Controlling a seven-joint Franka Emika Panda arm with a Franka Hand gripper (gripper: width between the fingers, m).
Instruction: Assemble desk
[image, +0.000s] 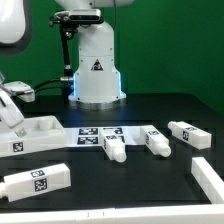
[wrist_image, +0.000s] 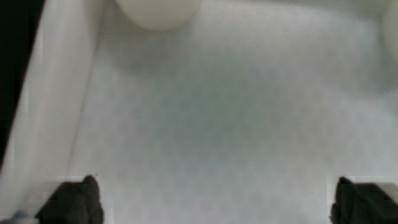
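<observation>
Desk top (image: 40, 128) sits by the left edge of the surface (image: 160, 105), its legs (image: 157, 142) loose toward the front and right. My gripper (wrist_image: 217, 200) hangs open close over the white panel. I worry that descending would jam the fingertips (wrist_image: 71, 200) onto it and shove it askew.

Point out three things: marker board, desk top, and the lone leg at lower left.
marker board (image: 100, 136): exterior view, on its tagged middle.
desk top (image: 45, 127): exterior view, on its flat upper face.
lower-left leg (image: 38, 182): exterior view, on the tag on its side.
</observation>
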